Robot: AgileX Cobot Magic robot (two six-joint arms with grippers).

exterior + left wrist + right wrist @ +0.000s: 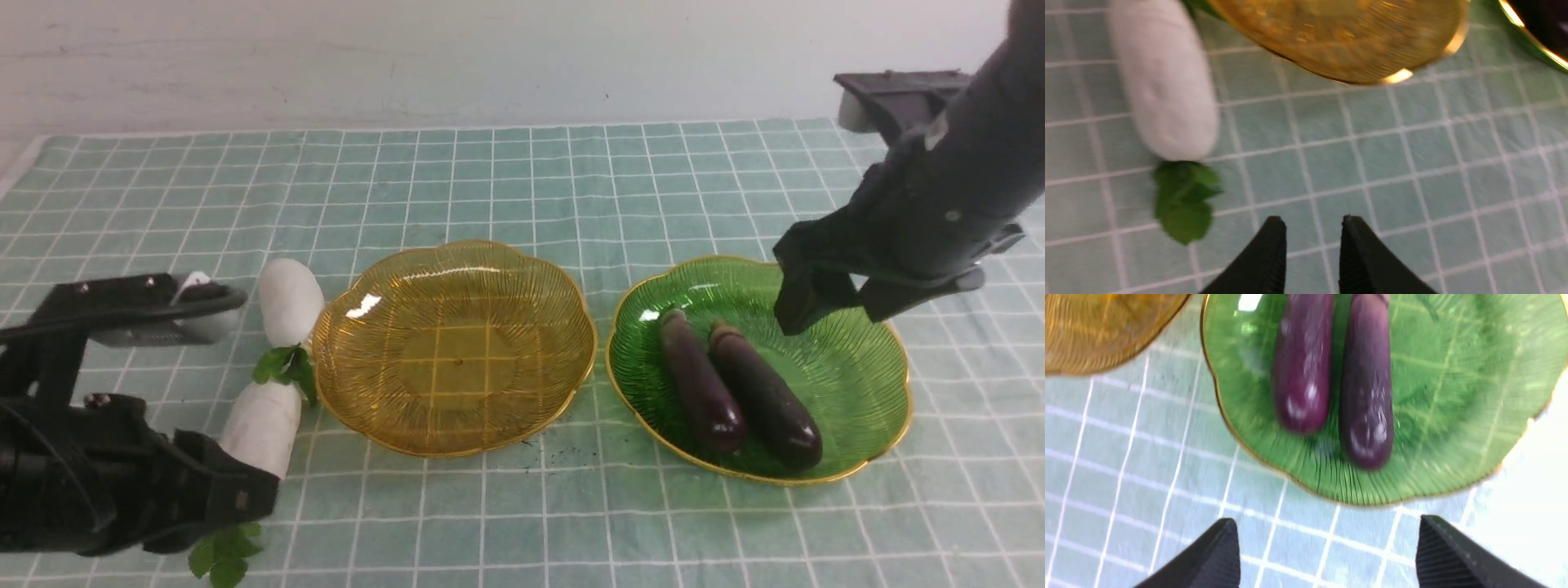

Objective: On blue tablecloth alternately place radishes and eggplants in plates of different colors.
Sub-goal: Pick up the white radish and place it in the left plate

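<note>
Two dark purple eggplants [700, 384] [767, 396] lie side by side in the green plate [849, 367]. My right gripper [833, 314] hovers open at that plate's near side, nothing between its fingers. In the right wrist view the eggplants [1302, 363] [1367, 384] lie beyond the open right gripper [1327, 522]. The amber plate [453, 351] is empty. Two white radishes [290, 302] [261, 420] lie end to end on the blue tablecloth [522, 188], left of the amber plate. My left gripper [245, 498] is raised beside the nearer radish [1165, 85], slightly open and holding nothing.
The green plate [1453, 416] and amber plate [1098, 330] stand close together, with a narrow strip of cloth between them. The cloth ends at a pale wall [490, 57] behind. The left arm's camera mount [139, 306] juts out beside the far radish.
</note>
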